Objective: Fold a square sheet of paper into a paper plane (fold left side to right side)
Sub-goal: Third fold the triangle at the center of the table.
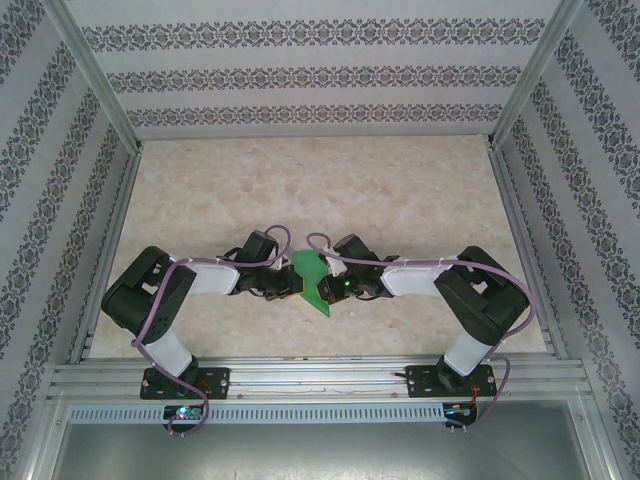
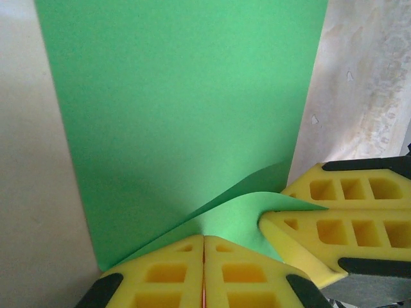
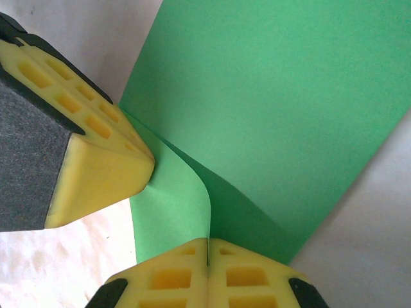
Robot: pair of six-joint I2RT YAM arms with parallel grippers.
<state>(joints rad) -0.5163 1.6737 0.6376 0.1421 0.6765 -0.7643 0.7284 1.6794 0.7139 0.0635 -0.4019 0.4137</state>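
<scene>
- The square sheet of paper (image 1: 313,283) lies on the surface (image 1: 300,190) near its front edge, midway between the two arms.
- Most of the sheet rests flat. One near portion stands lifted in a smooth curl, with no sharp crease visible there.
- Left tool (image 2: 204,240): closed, pads meeting, the lifted paper apparently pinched in the seam.
- Right tool (image 3: 207,242): closed, the curled edge running into the seam between its pads.
- Progress (judged): the left-to-right fold is begun but not laid over or pressed. No pointed dart shape exists, so nearly all folding remains.
- Paper: thin, matte, bright green, bending in a soft arc.
- Tool pads: yellow, foam-like, wedge-shaped, with rectangular recesses and black backing.
- Surface: pale, mottled, stone-like pattern, smooth.
</scene>
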